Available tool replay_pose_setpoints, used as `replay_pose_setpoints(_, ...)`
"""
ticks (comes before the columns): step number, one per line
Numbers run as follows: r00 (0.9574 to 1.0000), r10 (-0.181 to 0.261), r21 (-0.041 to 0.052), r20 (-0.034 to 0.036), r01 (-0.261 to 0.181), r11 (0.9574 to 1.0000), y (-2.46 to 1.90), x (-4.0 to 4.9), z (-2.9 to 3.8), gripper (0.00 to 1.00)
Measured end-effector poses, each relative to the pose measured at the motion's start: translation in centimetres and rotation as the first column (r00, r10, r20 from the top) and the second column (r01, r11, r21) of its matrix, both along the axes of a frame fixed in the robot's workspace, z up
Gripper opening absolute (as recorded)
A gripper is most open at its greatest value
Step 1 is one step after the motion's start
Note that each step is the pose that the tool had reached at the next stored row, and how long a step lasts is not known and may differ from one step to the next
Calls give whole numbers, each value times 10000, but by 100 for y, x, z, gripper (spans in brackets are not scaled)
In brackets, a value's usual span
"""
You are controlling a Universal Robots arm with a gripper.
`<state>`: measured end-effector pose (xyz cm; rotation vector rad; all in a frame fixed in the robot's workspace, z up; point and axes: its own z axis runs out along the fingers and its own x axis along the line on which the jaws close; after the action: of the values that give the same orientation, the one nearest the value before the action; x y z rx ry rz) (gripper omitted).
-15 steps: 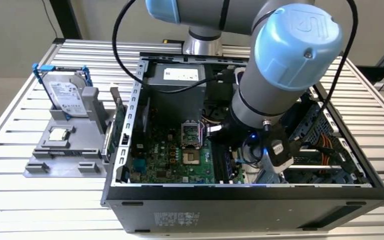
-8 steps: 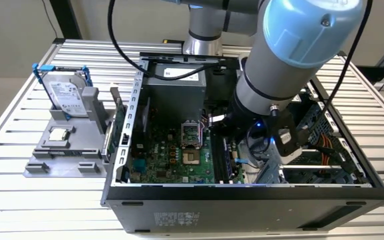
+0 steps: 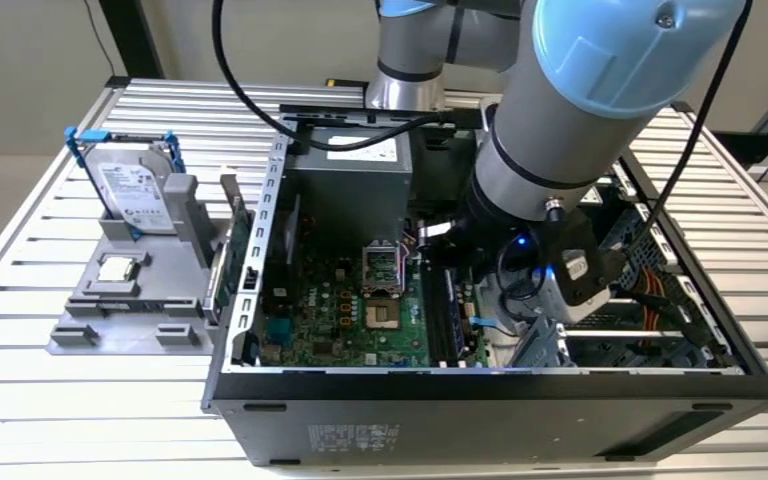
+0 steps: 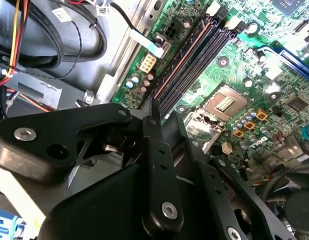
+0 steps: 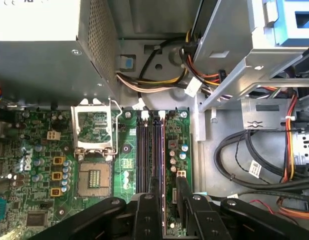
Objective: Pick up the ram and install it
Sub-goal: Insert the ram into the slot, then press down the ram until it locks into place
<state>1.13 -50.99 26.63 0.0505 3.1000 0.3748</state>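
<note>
In the exterior view the arm (image 3: 584, 110) reaches down into the open computer case (image 3: 491, 400) on the slatted table (image 3: 37, 400). Its wrist hangs over the right part of the motherboard (image 3: 344, 310), above the dark memory slots (image 3: 440, 300). To the exterior view's left, outside the case, a grey fixture (image 3: 124, 300) holds a silver hard drive (image 3: 131, 190) upright. This view hides the fingers behind the wrist.

The second wrist view looks along the black gripper (image 4: 165, 120), whose two fingers (image 4: 154, 117) point at the near end of the memory slots (image 4: 194, 50). A thin reddish-brown edge lies along one slot, in line with the fingertips. This looks like the ram (image 4: 182, 57) standing in its slot, though I cannot be sure it is fully seated. The empty processor socket (image 4: 222, 102) lies just beside the slots.

The first wrist view looks straight down and shows the gripper (image 5: 166, 189) released. Its fingers (image 5: 149, 192) stand apart, and bare slot and green board show between them, nothing clamped. The ram (image 5: 158, 150) reads here as a dark strip between white end latches (image 5: 144, 115). This view also shows the grey power supply (image 5: 44, 45) and its bundled cables (image 5: 159, 80) at the far end.
</note>
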Motion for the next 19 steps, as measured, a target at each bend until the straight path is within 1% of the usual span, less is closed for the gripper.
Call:
replay_pose_setpoints(10,10000,0,-4,-1,0,10000,-1,0,9,100)
replay_pose_setpoints(13,10000,0,-3,-1,0,10000,0,0,51,100)
replay_pose_setpoints(15,10000,0,-4,-2,0,10000,0,0,125,100)
replay_pose_setpoints(17,10000,0,-4,-1,0,10000,0,0,171,100)
replay_pose_setpoints(19,10000,1,-1,0,-1,10000,0,0,189,100)
